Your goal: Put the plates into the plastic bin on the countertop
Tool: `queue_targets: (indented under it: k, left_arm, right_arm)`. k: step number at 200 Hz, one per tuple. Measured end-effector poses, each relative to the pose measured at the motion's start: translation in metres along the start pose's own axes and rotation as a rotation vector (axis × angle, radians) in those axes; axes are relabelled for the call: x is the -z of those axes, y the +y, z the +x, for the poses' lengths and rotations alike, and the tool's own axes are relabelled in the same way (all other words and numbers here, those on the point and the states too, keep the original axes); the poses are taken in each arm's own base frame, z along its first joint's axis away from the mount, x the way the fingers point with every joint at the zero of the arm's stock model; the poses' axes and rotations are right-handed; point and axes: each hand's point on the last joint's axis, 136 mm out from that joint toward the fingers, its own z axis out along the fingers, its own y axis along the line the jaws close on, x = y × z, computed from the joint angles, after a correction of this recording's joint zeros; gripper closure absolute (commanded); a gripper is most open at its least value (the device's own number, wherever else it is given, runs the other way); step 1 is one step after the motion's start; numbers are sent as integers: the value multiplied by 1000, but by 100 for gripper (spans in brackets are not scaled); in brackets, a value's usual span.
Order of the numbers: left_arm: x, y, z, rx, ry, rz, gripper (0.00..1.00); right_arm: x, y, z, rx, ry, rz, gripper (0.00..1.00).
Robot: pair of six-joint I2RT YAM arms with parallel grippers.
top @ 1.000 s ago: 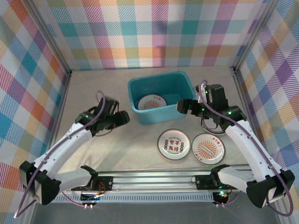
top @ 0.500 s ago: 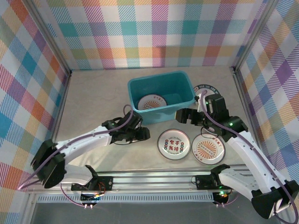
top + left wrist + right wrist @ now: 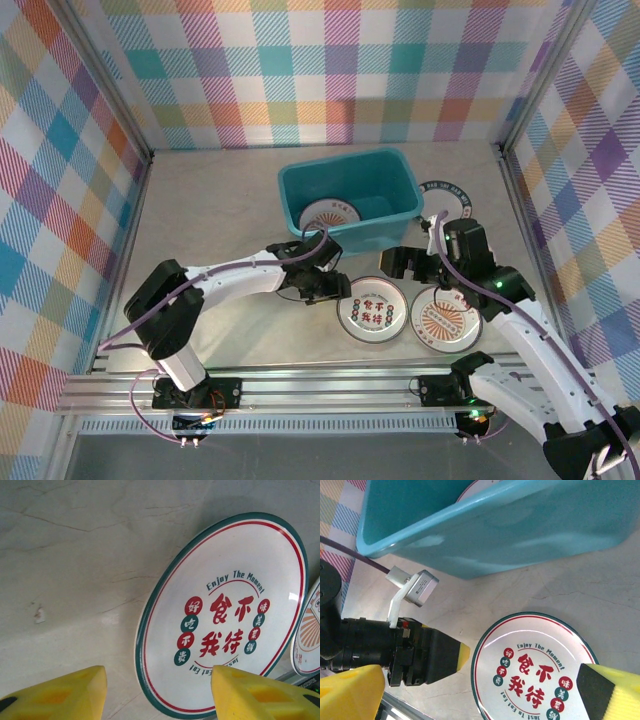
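The teal plastic bin [image 3: 352, 186] stands at the back of the countertop [image 3: 210, 215] with an orange sunburst plate [image 3: 330, 214] inside. A plate with red-green characters [image 3: 372, 310] lies in front of it. An orange sunburst plate [image 3: 447, 317] lies to that plate's right. My left gripper [image 3: 326, 288] is open, low at the character plate's [image 3: 225, 615] left rim, one yellow finger [image 3: 60, 695] over bare countertop, the other [image 3: 260, 695] over the plate. My right gripper [image 3: 400, 262] hangs open above the character plate [image 3: 535, 670], beside the bin's front wall [image 3: 510, 530].
A dark-rimmed plate [image 3: 447, 191] lies beside the bin's right end. Plaid walls close in the left, back and right. A metal rail [image 3: 330, 385] runs along the near edge. The left arm's purple cable [image 3: 350, 550] crosses in front of the bin.
My left arm swung right across the table, from the left side to the character plate's rim. My right gripper drew nearer and lower, uncovering the dark-rimmed plate behind it.
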Motion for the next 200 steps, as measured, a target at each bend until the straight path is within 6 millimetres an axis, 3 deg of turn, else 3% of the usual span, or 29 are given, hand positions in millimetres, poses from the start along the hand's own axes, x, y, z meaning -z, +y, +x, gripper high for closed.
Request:
queue_targets:
  k: [65, 200]
  left_arm:
    - [-30, -1, 2, -2, 99, -43, 51]
    - [-40, 8, 9, -18, 203, -174, 71]
  right_arm:
    - [-2, -7, 4, -6, -10, 20, 1]
    - [-1, -17, 1, -6, -41, 68, 1]
